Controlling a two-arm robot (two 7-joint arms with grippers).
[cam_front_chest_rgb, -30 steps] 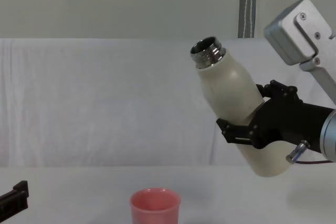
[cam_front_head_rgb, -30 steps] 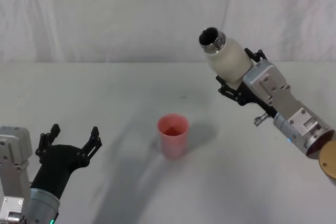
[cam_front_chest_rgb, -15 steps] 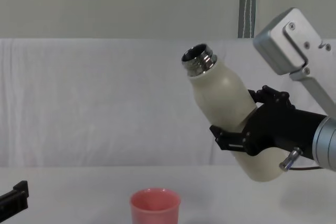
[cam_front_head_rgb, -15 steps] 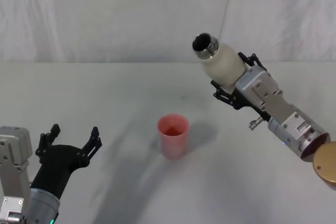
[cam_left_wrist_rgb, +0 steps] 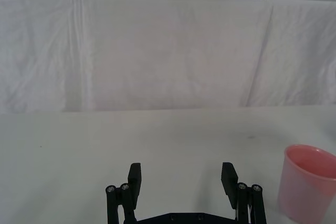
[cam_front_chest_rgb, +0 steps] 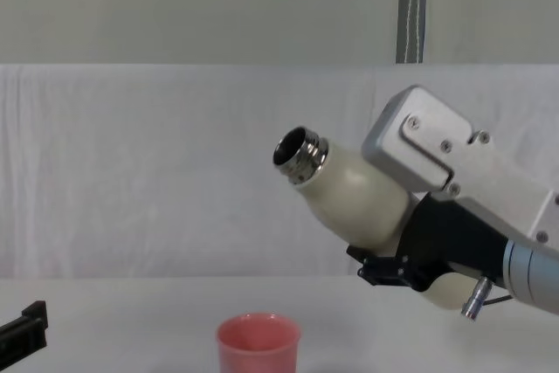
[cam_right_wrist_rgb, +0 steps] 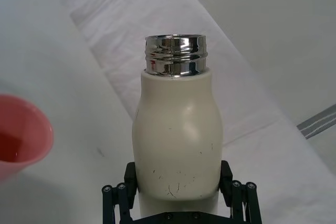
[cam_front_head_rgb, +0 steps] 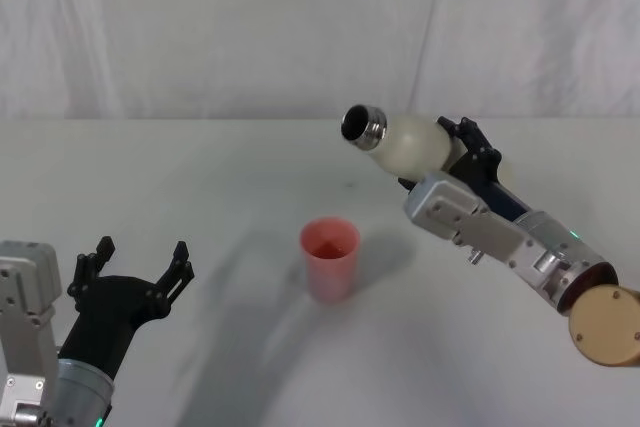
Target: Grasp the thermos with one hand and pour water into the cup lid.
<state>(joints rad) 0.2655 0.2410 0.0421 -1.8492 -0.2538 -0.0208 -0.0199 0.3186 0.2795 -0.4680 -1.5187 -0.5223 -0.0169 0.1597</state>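
Right gripper (cam_right_wrist_rgb: 178, 203) is clamped around the lower body of the thermos (cam_front_head_rgb: 405, 142), fingers on both flanks, bottle held clear of the table (cam_front_head_rgb: 200, 247) in mid-air. Long axis is tilted well over toward the robot's left, silver neck (cam_front_chest_rgb: 300, 153) leading and still angled somewhat above horizontal in the chest view. Mouth is open and uncapped.

Key relation: the cup lid (cam_front_head_rgb: 329, 257) stands upright on the table, below the neck and offset toward the robot's left and nearer the robot. In the chest view the cup lid (cam_front_chest_rgb: 258, 343) sits below and slightly left of the mouth, well apart vertically. Neck points roughly toward it, not yet over the rim. No stream visible from the mouth. The right wrist view shows a reddish wet-looking bottom inside the cup lid (cam_right_wrist_rgb: 21, 135); can't tell whether that's water.

Judgement: pour is in the tilting phase. Next move likely needs more roll of the wrist plus a shift of the mouth over the cup lid, else water lands on the table short of it.

Left gripper (cam_left_wrist_rgb: 184, 179) is parked low on the robot's left, fingers spread apart, holding nothing, well apart from the cup lid. Right arm is the one at work.
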